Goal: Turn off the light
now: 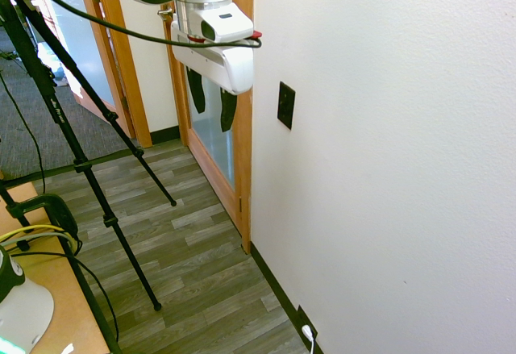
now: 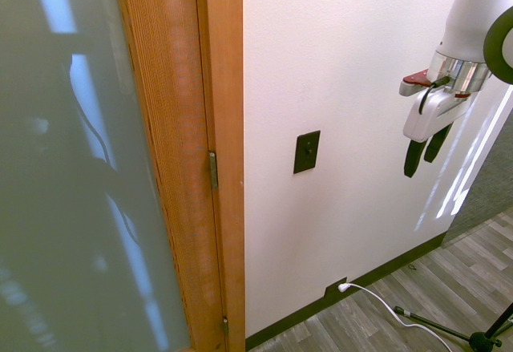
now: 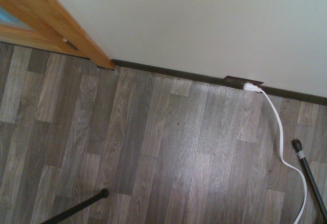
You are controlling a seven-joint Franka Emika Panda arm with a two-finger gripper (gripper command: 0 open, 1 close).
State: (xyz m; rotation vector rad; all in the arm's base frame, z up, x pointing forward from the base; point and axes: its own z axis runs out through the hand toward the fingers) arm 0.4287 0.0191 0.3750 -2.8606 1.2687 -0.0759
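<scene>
No lamp shows in any view. The light's switch point(image 1: 285, 105) is a small black upright plate on the white wall, also seen in the second exterior view as the switch point(image 2: 306, 151) just right of the wooden door frame. My gripper point(image 1: 211, 100) hangs in the air away from the wall, at about the switch's height, fingers pointing down. Its two black fingers stand apart with nothing between them. From the other side the gripper point(image 2: 426, 151) is well off to the right of the switch, open and empty. The wrist view looks down at the floor and does not show the switch.
A wooden door frame point(image 2: 220, 159) with frosted glass borders the wall. Low on the baseboard sits a black outlet plate with a white plug point(image 3: 249, 86) and a white cord trailing over the wood-look floor point(image 3: 153, 152). A wooden desk corner point(image 1: 56, 306) lies at lower left.
</scene>
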